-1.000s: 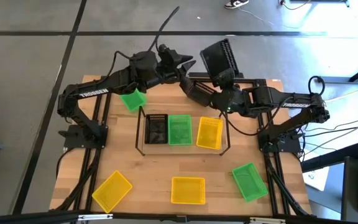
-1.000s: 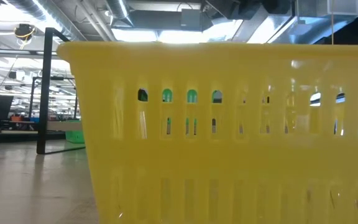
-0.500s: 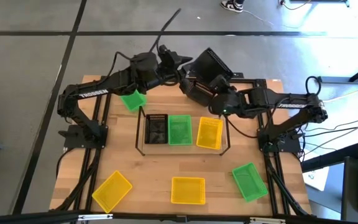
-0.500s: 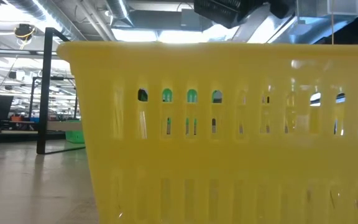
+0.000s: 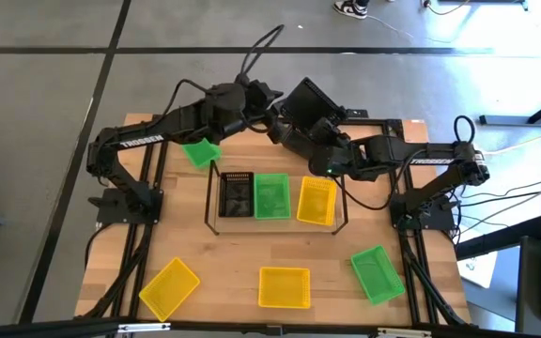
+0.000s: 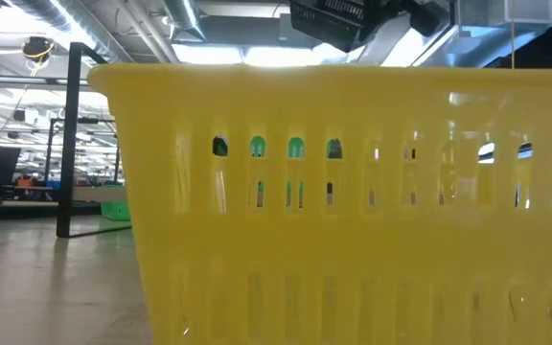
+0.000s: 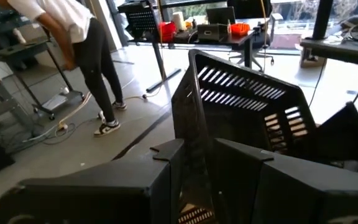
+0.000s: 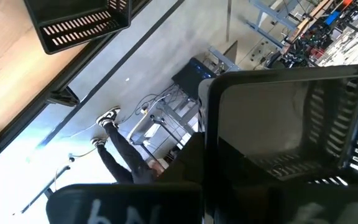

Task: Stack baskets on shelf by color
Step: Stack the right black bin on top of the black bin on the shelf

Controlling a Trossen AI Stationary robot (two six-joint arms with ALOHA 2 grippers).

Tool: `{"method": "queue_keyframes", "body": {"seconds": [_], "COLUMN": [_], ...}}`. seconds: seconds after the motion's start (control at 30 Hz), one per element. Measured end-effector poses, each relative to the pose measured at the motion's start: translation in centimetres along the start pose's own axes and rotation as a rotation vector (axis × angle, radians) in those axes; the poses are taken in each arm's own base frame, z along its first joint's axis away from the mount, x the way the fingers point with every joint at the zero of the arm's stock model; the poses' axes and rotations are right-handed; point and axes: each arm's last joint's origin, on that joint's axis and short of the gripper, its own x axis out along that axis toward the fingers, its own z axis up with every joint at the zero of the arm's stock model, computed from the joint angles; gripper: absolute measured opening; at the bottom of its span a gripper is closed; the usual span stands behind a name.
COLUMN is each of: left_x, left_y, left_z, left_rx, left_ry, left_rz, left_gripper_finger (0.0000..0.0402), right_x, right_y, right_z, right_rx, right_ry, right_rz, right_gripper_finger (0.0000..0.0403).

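Roughly halfway, by my reading: the shelf (image 5: 216, 218) at the middle of the table (image 5: 346, 310) already carries one basket of each colour in a row, black (image 5: 237, 194) on the left, green (image 5: 271, 195) in the middle, yellow (image 5: 316, 200) on the right; whether any of them is already a stack I cannot tell from above

A second black basket (image 5: 310, 98) is in the air behind the far edge of the table, tilted, clamped by the right end effector (image 5: 319, 120), whose fingers are together on its wall. The low view shows only a corner of it high up (image 6: 329, 13). The left end effector (image 5: 269, 99) sits just beside that basket on its left, fingers apart; in the left wrist view the basket (image 7: 244, 106) fills the space right in front of them. It looks like a hand-over between the arms, or the left arm steadying the load, though I cannot say which

Five baskets are left on the table: a green one (image 5: 201, 151) at the far left beside the shelf, a yellow one (image 5: 169, 287) near left, another yellow (image 5: 284, 286) near centre, a green (image 5: 378, 273) near right, and a black one at the far edge under the arms. The near-centre yellow blocks almost the whole low view (image 6: 353, 220)

So the airborne black basket has yet to go onto the black one on the shelf, then the other black one, two greens and two yellows
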Motion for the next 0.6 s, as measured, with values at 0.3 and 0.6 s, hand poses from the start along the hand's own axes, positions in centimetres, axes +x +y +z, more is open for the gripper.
{"method": "queue_keyframes", "body": {"seconds": [0.3,0.6], "left_x": [1.1,1.7], "left_y": [-0.6,-0.7], "left_z": [-1.0,-1.5], "left_rx": [0.031,0.080], "left_ry": [0.044,0.059], "left_rz": [0.003,0.046], "left_gripper_finger": [0.0078,0.0078], "right_x": [0.0,0.0], "right_y": [0.0,0.0], "right_z": [0.0,0.0], "right_rx": [0.028,0.030], "right_ry": [-0.001,-0.002], "right_rz": [-0.002,-0.003], "right_gripper_finger": [0.0000,0.0000]}}
